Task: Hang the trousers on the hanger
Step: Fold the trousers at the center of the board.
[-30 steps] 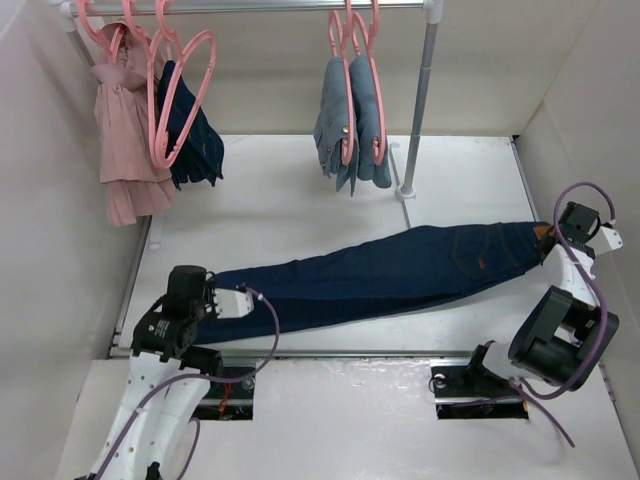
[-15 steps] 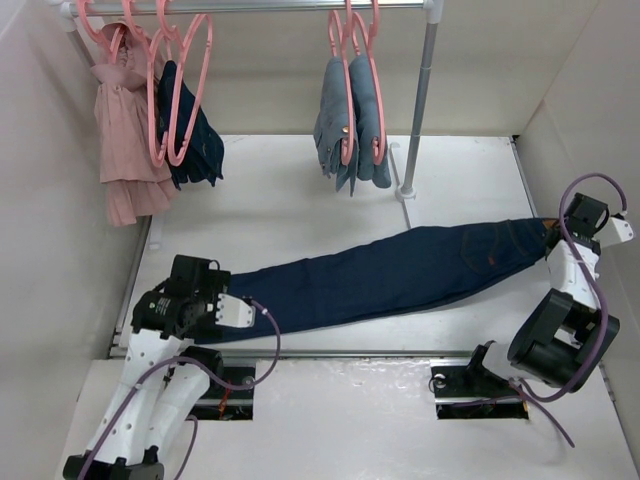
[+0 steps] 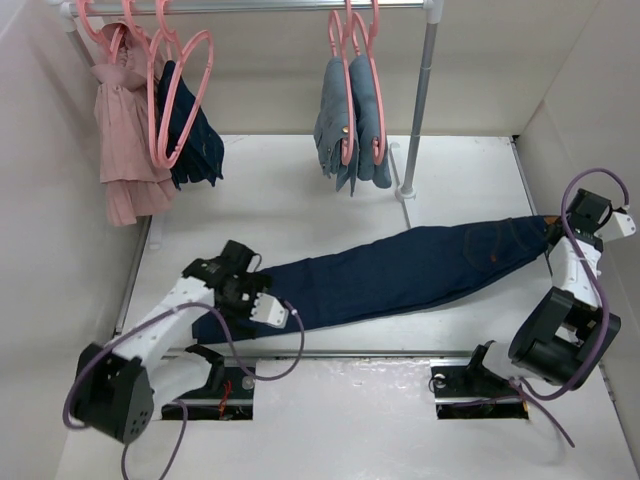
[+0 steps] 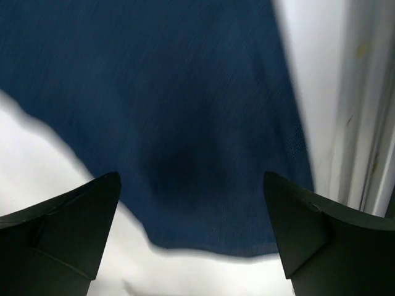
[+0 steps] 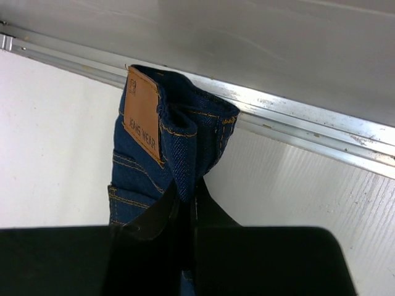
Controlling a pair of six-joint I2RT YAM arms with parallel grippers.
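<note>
The trousers (image 3: 400, 268), dark navy jeans, lie stretched slantwise across the white table, leg ends at the left and waistband at the right. Over the leg end my left gripper (image 3: 232, 285) hovers open; in the left wrist view its fingers (image 4: 62, 234) flank the hem of the trousers (image 4: 185, 123) and hold nothing. At the far right my right gripper (image 3: 558, 234) is shut on the waistband, where the tan patch (image 5: 142, 114) shows just above the closed fingertips (image 5: 154, 216). An empty pink hanger (image 3: 182, 95) hangs from the rail at the back left.
A pink garment (image 3: 125, 140) and a small dark navy garment (image 3: 198, 135) hang at the left of the rail, light blue jeans (image 3: 352, 125) on pink hangers at the middle. The rack's pole (image 3: 420, 100) stands behind the trousers. Walls close in on both sides.
My left gripper has opened and let go of the leg end, then swung right and farther in over the trousers. The right gripper has shifted slightly right with the waistband.
</note>
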